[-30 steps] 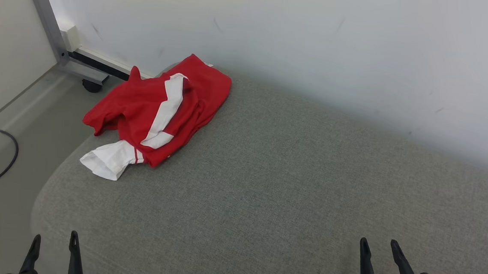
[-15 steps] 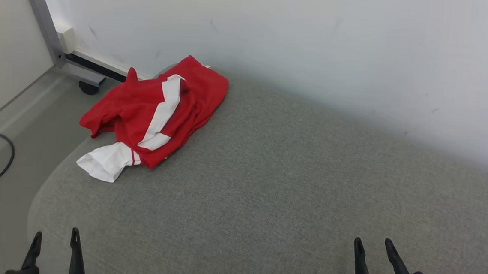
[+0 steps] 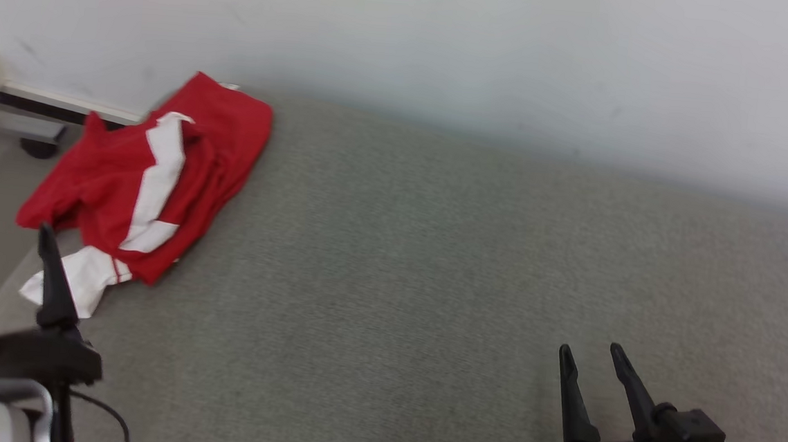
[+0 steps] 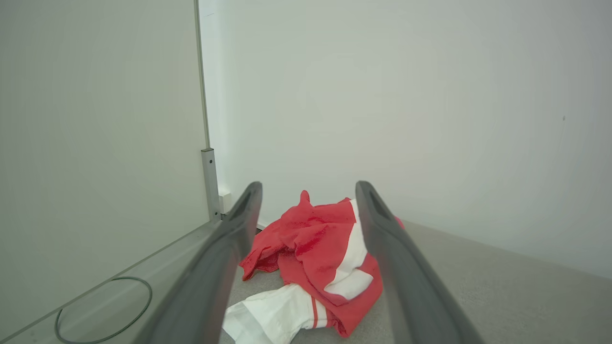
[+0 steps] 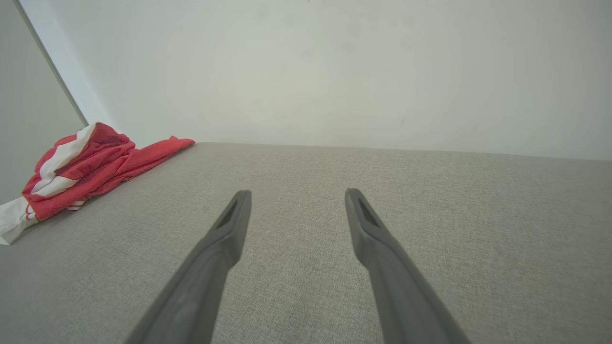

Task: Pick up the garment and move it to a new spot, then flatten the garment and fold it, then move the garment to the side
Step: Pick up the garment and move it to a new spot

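A grey fabric-covered surface runs along a white wall, and your work lies at its far-left corner. At the left of the head view, your left gripper hovers just short of the cloth, its two dark fingers spread as wide as they go and holding nothing. From the left wrist view, they seem lined up so the heap falls between them.

The red-and-white shirt lies crumpled near the wall, one white sleeve trailing toward the surface's rounded edge. A caster of a metal frame stands on the floor just behind it.

Well apart on the right, your right gripper hangs low over bare fabric, equally wide open and empty. It is probably kept back so the open middle stays free as the shirt's new spot.

The pick-up has not begun. The heap looks loose and layered, so take a thick fold, not the trailing sleeve alone.
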